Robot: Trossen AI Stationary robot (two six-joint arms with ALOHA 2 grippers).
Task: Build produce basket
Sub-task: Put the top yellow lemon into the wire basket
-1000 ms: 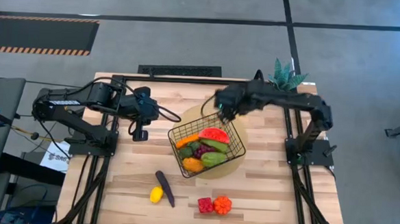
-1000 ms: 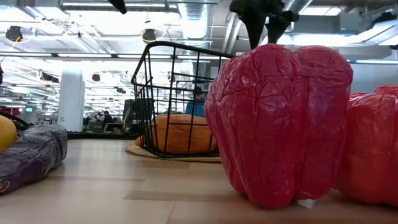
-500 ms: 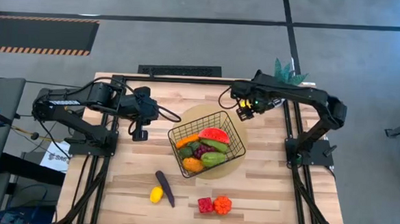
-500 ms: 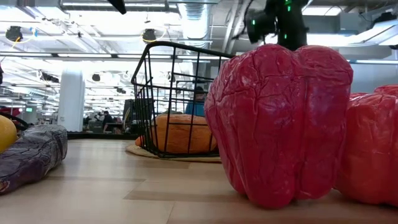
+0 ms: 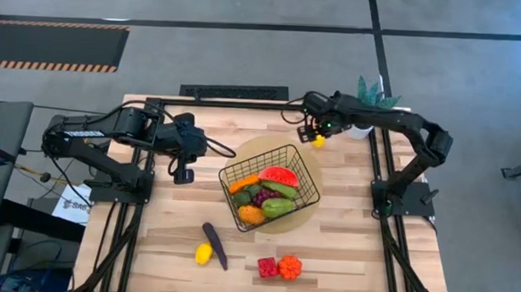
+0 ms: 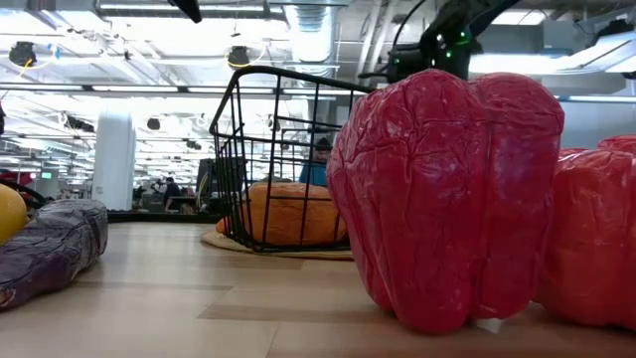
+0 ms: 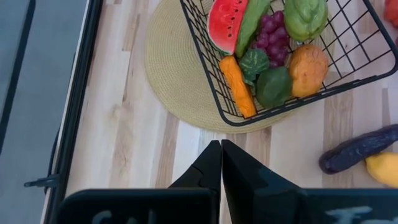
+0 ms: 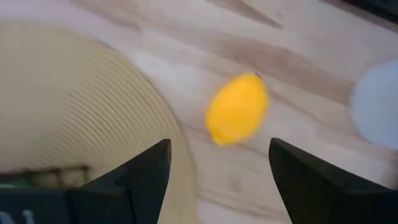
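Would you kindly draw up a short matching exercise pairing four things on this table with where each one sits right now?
Things:
1. watermelon slice
2. eggplant
3. lemon ahead of the open right gripper
4. red pepper

Places:
A. on bare wood just beyond the round mat, near the potted plant
B. inside the basket
C. at the table's front edge, touching an orange pepper
D. on the wood in front of the basket, next to another lemon

Pairs: 1-B, 2-D, 3-A, 4-C
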